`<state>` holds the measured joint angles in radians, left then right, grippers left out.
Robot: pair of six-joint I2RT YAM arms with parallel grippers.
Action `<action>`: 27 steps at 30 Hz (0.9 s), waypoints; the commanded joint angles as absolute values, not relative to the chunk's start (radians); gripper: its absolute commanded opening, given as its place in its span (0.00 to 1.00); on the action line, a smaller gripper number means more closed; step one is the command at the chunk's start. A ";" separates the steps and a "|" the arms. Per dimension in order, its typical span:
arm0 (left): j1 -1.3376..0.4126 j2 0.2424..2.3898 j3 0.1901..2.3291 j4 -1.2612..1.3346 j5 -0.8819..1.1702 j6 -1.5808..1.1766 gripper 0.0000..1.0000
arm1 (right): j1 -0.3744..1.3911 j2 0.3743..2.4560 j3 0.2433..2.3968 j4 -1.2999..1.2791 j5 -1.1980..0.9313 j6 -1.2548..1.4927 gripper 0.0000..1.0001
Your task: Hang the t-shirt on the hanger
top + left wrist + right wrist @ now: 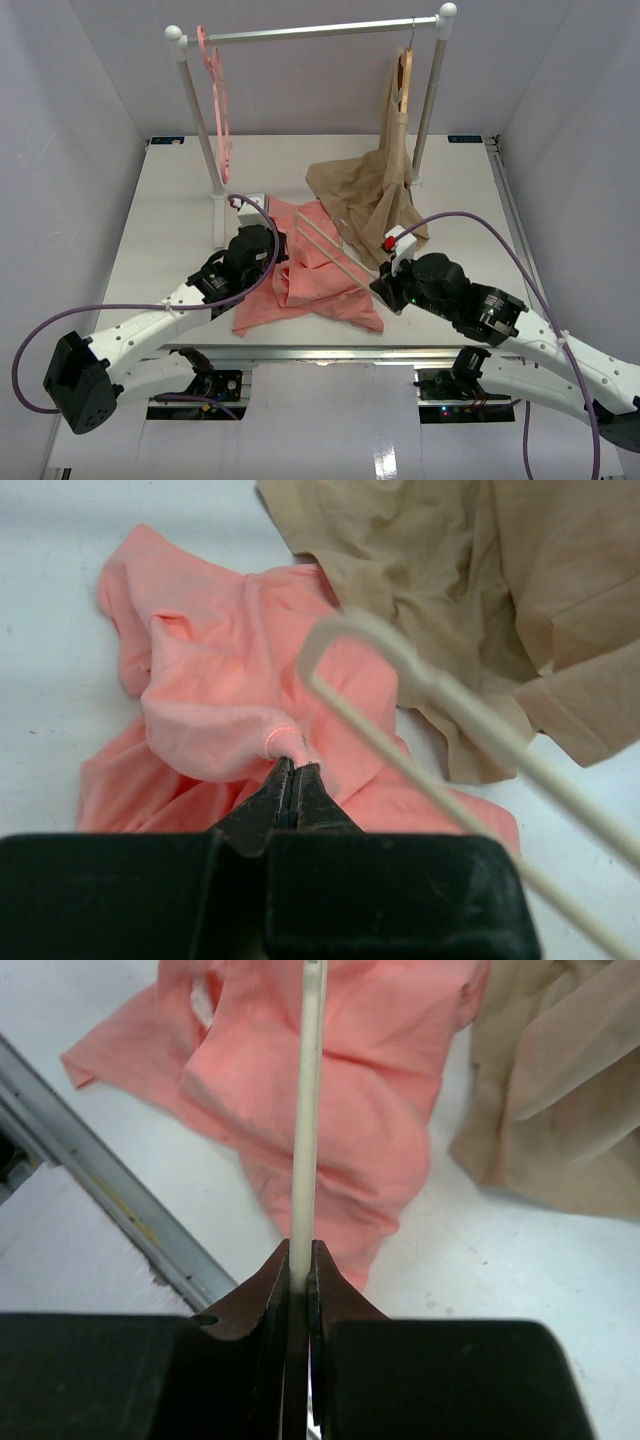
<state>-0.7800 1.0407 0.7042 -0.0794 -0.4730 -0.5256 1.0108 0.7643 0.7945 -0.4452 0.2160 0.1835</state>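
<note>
The salmon-pink t-shirt (310,275) lies crumpled on the white table, also in the left wrist view (220,680) and the right wrist view (350,1080). My left gripper (290,765) is shut on a fold of the t-shirt, at the shirt's left side (268,262). The cream-white hanger (335,252) lies slanted across the shirt; its rounded end shows in the left wrist view (400,670). My right gripper (300,1252) is shut on the hanger's thin bar (308,1110), at the shirt's right edge (385,278). The hanger's hook is hidden.
A beige garment (375,190) hangs from a brown wooden hanger (403,75) on the rack rail (320,32) and spills onto the table right of the shirt. A pink hanger (215,90) hangs at the rail's left. The table's metal front edge (110,1190) is near.
</note>
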 commanded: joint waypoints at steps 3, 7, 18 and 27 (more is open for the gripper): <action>-0.725 1.066 0.759 -0.136 -0.486 -0.540 0.00 | 1.077 0.638 0.670 -0.359 0.112 0.279 0.08; -0.707 1.092 0.776 -0.149 -0.474 -0.538 0.00 | 1.093 0.619 0.630 -0.355 0.087 0.293 0.08; -0.700 1.096 0.779 -0.156 -0.476 -0.536 0.00 | 1.100 0.563 0.625 -0.454 0.161 0.293 0.08; -0.691 1.095 0.788 -0.164 -0.499 -0.544 0.00 | 1.098 0.520 0.713 -0.505 0.230 0.319 0.08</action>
<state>-0.7012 1.1080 0.7443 -0.1587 -0.4775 -0.5329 1.0943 0.5465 0.6302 -0.5174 0.2045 0.3048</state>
